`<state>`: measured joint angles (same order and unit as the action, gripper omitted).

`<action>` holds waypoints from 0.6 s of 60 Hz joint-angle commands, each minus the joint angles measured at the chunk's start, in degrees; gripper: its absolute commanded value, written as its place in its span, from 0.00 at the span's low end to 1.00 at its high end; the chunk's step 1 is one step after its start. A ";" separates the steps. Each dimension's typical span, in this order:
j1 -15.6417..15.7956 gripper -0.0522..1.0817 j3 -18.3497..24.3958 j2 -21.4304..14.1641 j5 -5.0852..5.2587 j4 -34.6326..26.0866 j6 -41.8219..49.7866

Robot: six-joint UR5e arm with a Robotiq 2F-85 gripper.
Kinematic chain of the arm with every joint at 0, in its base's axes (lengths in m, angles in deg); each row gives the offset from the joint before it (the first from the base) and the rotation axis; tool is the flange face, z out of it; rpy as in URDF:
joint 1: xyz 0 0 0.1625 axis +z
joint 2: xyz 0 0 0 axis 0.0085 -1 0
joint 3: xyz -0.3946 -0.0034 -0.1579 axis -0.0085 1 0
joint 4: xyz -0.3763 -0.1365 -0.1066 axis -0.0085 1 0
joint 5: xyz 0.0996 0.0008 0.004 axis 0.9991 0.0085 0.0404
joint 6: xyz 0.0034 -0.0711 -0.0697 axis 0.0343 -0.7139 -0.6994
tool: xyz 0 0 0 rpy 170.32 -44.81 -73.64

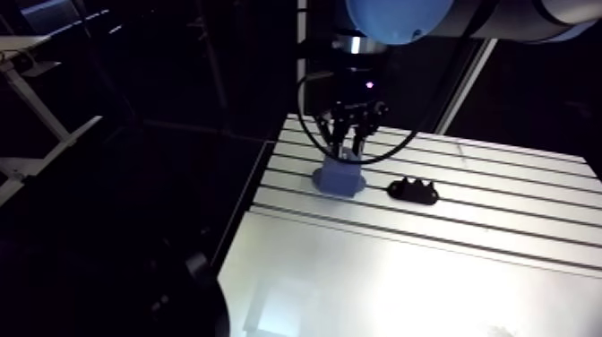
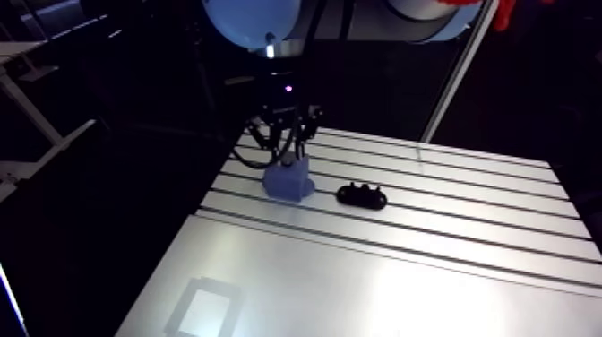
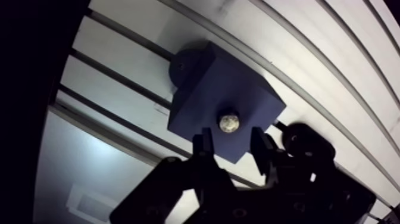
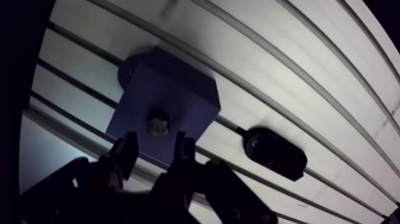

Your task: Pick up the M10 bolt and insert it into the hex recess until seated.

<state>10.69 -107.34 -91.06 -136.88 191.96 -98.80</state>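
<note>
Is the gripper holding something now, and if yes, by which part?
Nothing is held. The gripper is open over the blue block, and the bolt sits in the block's top, free of both fingers.

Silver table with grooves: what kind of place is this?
Probably a robot lab or workshop: a slotted metal table, a blue block holding a bolt, and a robot's pincer above it.

1. The arm view looks down at the table [image 2: 430, 269] from high, farther off.
2. The wrist view looks down past the gripper [image 3: 232, 136], close over the blue block [image 3: 208, 89].
3. Both share that block.
</note>
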 commanded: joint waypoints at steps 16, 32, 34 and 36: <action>-0.17 0.05 0.43 -1.33 0.27 0.98 1.10; 0.08 0.32 0.70 -1.63 0.95 1.36 7.36; 0.08 0.43 0.78 -1.63 1.38 1.36 8.63; 0.15 0.56 0.94 -1.63 1.74 1.36 9.79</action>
<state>10.68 -106.75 -92.53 -136.37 193.23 -94.05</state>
